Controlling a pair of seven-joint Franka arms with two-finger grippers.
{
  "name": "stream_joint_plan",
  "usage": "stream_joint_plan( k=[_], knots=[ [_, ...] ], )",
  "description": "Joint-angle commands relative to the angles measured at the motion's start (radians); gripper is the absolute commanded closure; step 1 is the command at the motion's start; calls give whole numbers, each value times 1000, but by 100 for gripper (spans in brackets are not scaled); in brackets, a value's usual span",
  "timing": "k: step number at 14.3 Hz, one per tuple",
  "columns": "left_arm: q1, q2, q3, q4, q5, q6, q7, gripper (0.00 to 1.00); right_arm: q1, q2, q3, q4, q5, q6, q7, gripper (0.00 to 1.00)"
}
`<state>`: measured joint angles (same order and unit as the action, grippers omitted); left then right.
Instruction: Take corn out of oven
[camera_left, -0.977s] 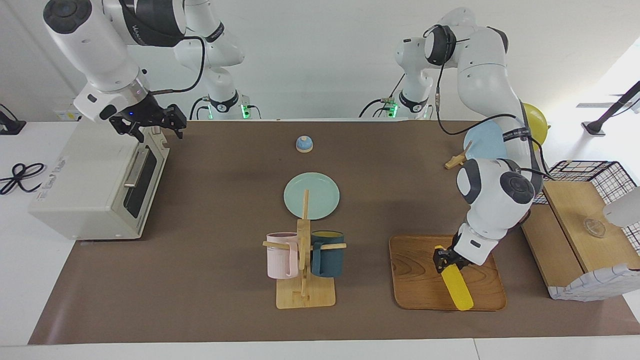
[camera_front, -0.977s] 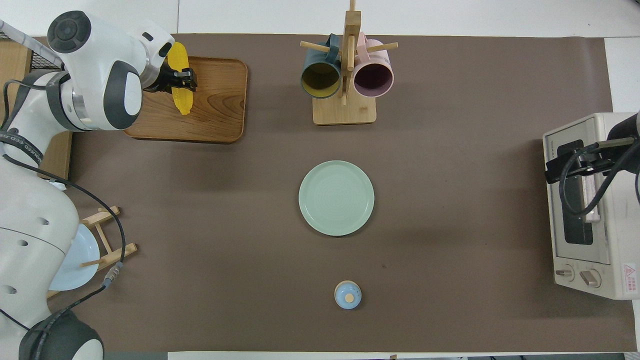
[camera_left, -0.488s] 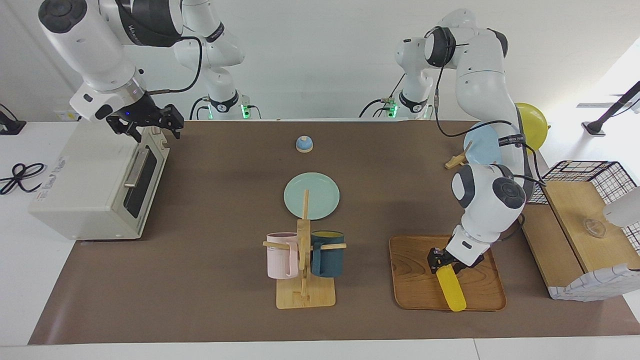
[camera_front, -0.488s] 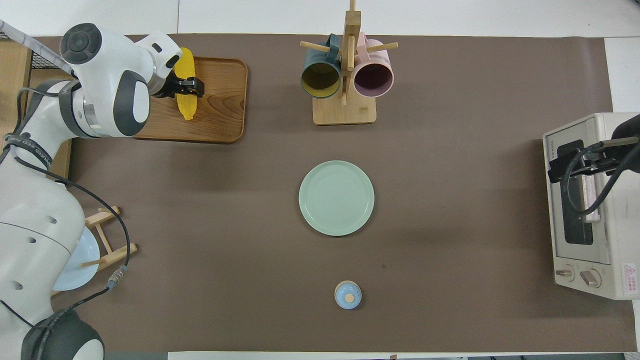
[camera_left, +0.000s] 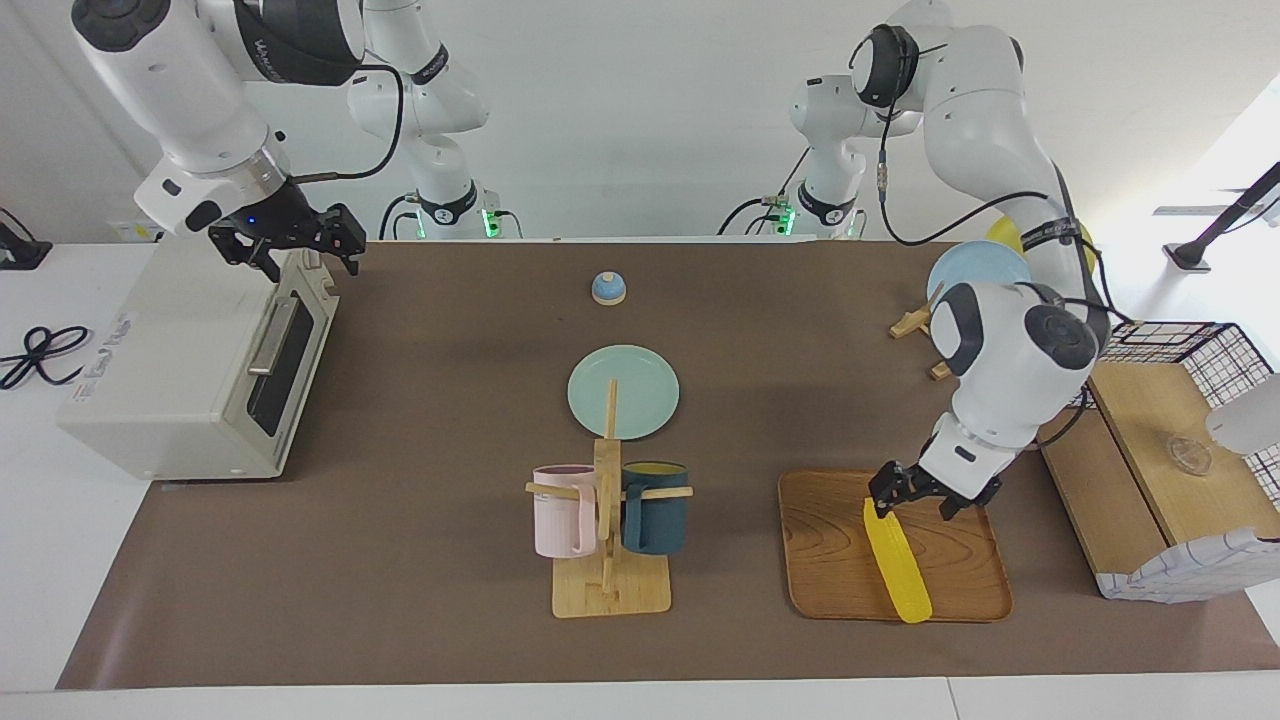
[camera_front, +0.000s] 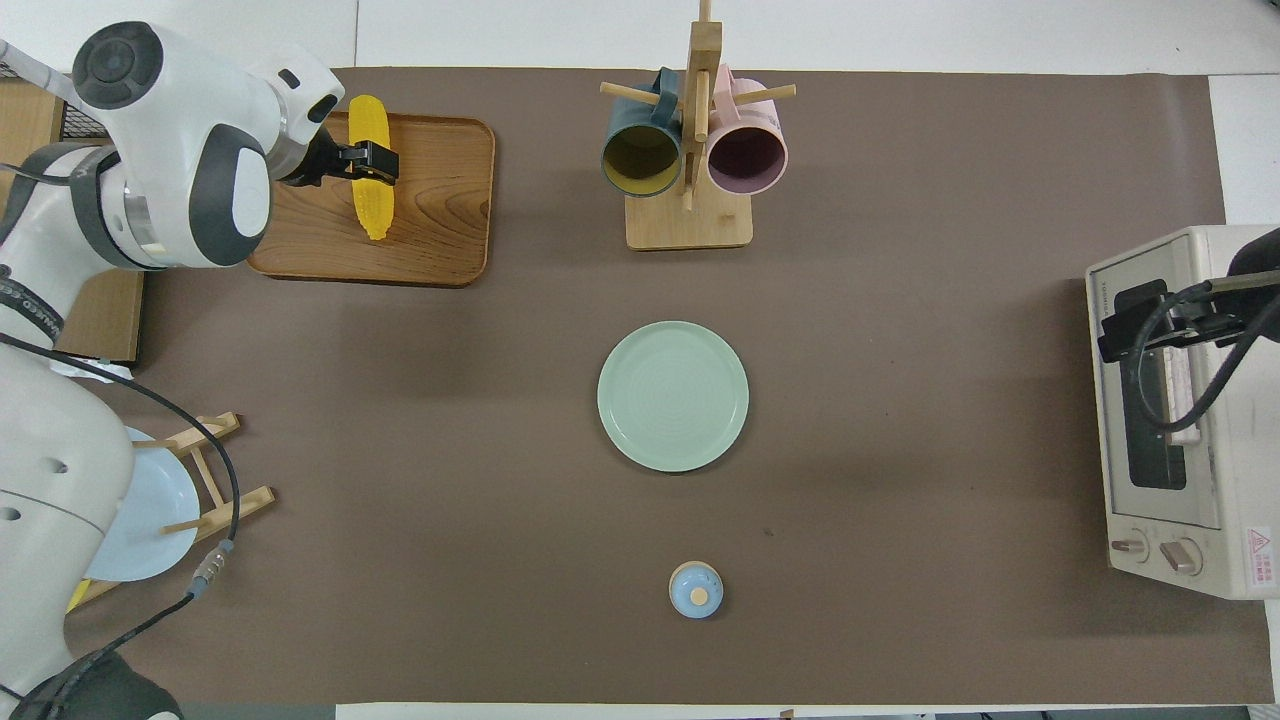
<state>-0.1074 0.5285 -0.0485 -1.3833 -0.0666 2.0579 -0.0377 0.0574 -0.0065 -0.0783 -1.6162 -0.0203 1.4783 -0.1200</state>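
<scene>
The bright yellow plastic corn cob (camera_left: 897, 562) lies flat on the brown wooden tray (camera_left: 830, 560), w/ one end poking over the tray's edge farthest from the robots. The tray sits toward the left arm's end of the table, well apart from the oven.

The left gripper (camera_left: 912, 492) is above about the middle of the corn. Its claw looks apart and not holding the corn.

The cream-white boxy toaster oven (camera_left: 170, 370) stands at the right arm's end of the table, door shut, silver bar handle on the dark glass. There is small dark writing on its top and a red warning sticker by the two knobs, too small to read.

The right gripper (camera_left: 290, 245) hangs over the oven's top edge, near the door. Its claw is spread apart, holding nothing.

Between tray and oven stand a wooden mug rack (camera_left: 608, 540) w/ a pink mug (camera_left: 563, 510) and a dark blue mug (camera_left: 656, 506), a pale green round plate (camera_left: 623, 391), and a small blue bell (camera_left: 608, 288) nearest the robots.
</scene>
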Motion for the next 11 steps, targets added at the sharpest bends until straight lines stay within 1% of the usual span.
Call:
stream_joint_plan(
  k=[1, 2, 4, 6, 8, 10, 11],
  knots=[
    [15, -160, 15, -53, 1, -169, -19, 0, -7, -12, -5, -1, 22, 10, 17, 0],
    [12, -198, 22, -46, 11, -241, -21, 0, -8, -12, -5, -1, 20, 10, 14, 0],
    [12, -278, 21, -46, 71, -350, -21, 0, -7, -12, -5, -1, 20, 10, 16, 0],
    [12, -364, 22, -45, 77, -509, -21, 0, -7, -12, -5, -1, 19, 10, 14, 0],
    [9, -439, 22, -48, 90, -637, -21, 0, -7, -12, -5, -1, 19, 10, 14, 0],
    [-1, -491, 38, -59, 91, -718, -21, 0, -7, -12, -5, -1, 19, 10, 14, 0],
    [2, -505, 38, -63, 90, -741, -22, 0, -7, -12, -5, -1, 19, 10, 14, 0]
  ],
)
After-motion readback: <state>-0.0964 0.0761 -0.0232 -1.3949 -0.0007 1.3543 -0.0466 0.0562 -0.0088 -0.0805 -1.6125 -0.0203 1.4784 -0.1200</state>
